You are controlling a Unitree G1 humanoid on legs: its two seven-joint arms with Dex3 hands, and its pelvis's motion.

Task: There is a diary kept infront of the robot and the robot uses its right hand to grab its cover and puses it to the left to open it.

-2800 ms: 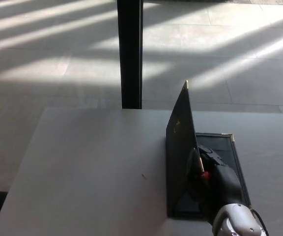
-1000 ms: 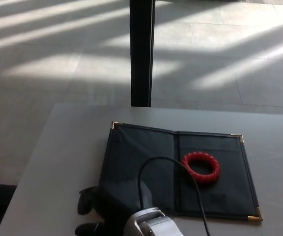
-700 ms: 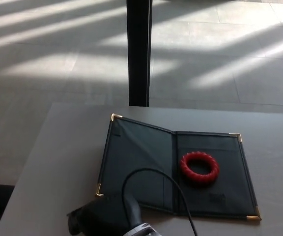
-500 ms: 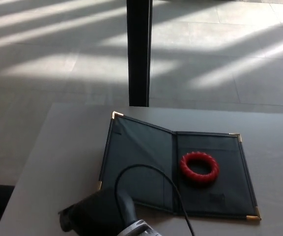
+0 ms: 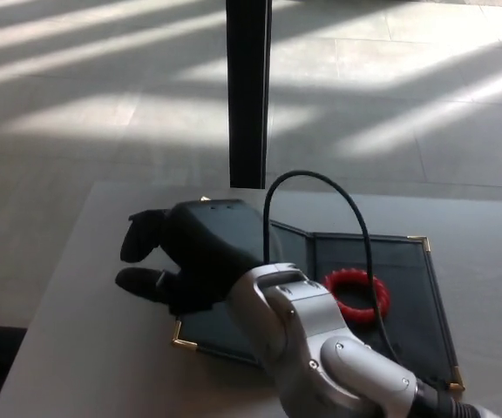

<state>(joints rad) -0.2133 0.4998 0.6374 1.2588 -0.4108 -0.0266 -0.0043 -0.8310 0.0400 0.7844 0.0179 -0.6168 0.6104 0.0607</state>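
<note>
1. I see the diary [image 5: 356,270] lying open on the table [image 5: 85,348], with a red ring [image 5: 362,293] on its right page.
2. My right hand [image 5: 186,257] hangs over the left cover, fingers [image 5: 139,283] spread, holding nothing.
3. Bare tabletop lies left of the diary's edge.
</note>
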